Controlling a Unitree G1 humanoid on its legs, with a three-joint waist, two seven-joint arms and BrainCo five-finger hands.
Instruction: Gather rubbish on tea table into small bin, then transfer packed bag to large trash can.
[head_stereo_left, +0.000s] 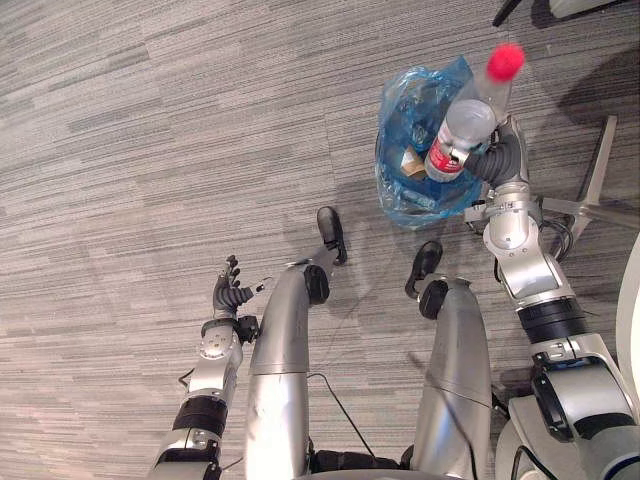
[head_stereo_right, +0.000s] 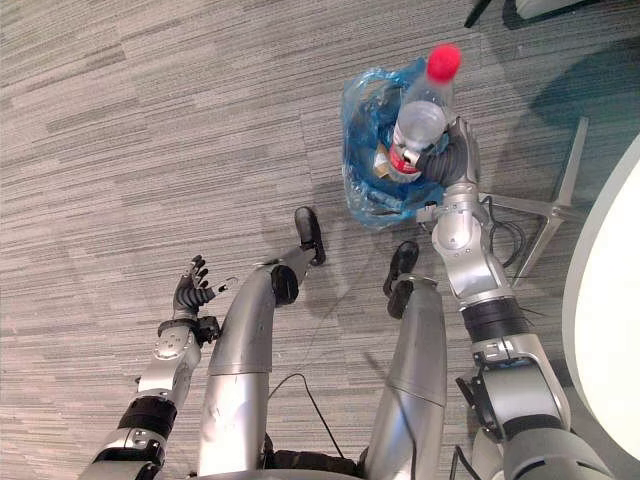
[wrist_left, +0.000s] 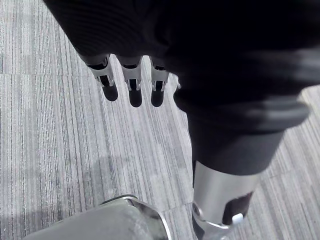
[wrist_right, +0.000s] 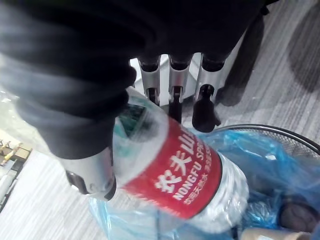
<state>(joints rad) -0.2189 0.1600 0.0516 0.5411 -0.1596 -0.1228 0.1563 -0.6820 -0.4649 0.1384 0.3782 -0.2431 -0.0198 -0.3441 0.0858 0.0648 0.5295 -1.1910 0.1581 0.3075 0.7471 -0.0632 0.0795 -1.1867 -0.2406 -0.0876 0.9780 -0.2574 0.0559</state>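
Note:
A clear plastic bottle (head_stereo_left: 470, 115) with a red cap and red label is held in my right hand (head_stereo_left: 503, 160), whose fingers are curled round it. The bottle (wrist_right: 185, 175) hangs just above the small bin (head_stereo_left: 420, 150), which is lined with a blue bag (head_stereo_right: 370, 150). The right wrist view shows some rubbish lying inside the blue bag (wrist_right: 260, 210). My left hand (head_stereo_left: 230, 290) hangs low on my left side over the carpet, its fingers (wrist_left: 132, 82) relaxed and holding nothing.
Grey striped carpet covers the floor all around. A metal leg of a stand (head_stereo_left: 590, 190) lies right of the bin. A white table edge (head_stereo_right: 610, 320) curves along the right side. Dark furniture feet (head_stereo_left: 520, 10) stand at the far top.

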